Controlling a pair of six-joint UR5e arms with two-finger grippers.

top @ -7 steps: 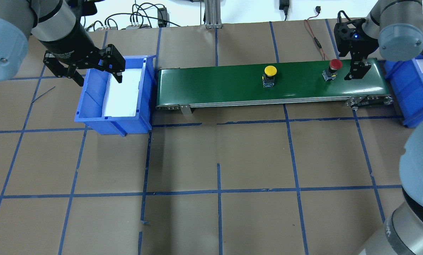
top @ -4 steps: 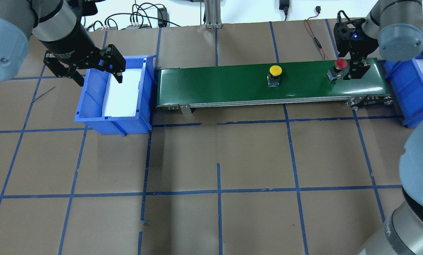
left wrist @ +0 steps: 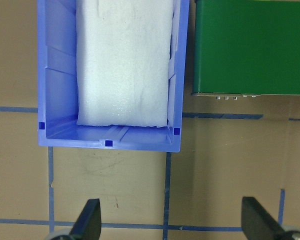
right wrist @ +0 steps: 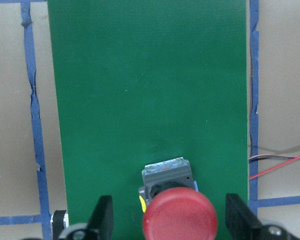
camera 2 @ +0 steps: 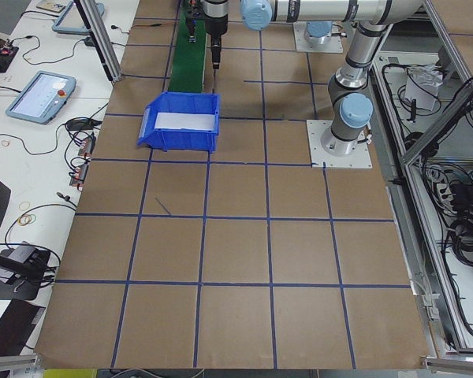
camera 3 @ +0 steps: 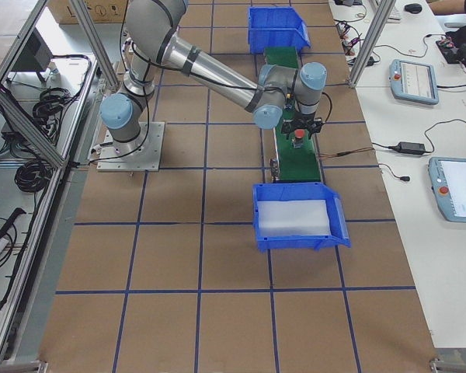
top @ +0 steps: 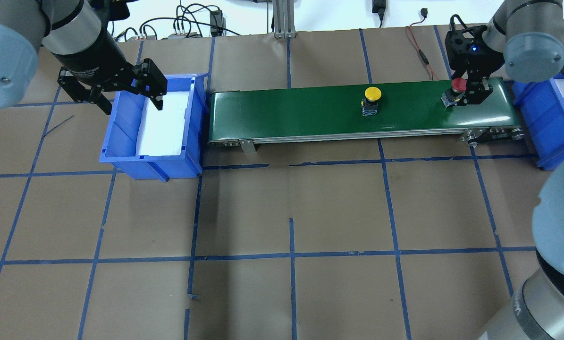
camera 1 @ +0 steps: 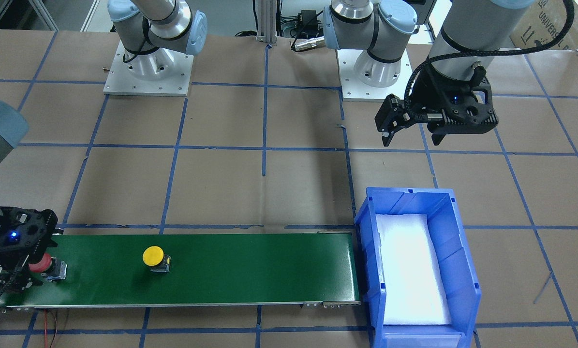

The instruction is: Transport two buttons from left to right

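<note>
Brown paper and a blue tape grid over the counter (top: 338,212); across the upper middle of the overhead frame, a long, smooth, shiny green conveyor belt (top: 310,111). Near its right end, the red button (top: 459,85), glossy domed cap on a squat black-and-silver body, straddled by the right tool (right wrist: 170,210), spread wide with a gap either side of the cap. Left of it, mid-belt and well apart, the yellow button (top: 372,93), upright. At upper left, the left tool (top: 131,103), splayed wide and holding nothing, above a blue plastic bin (top: 121,141) lined with white foam (top: 161,127). Compared with a second ago: both buttons further right along the belt, the red one no longer beside the right tool but inside its span.
</note>
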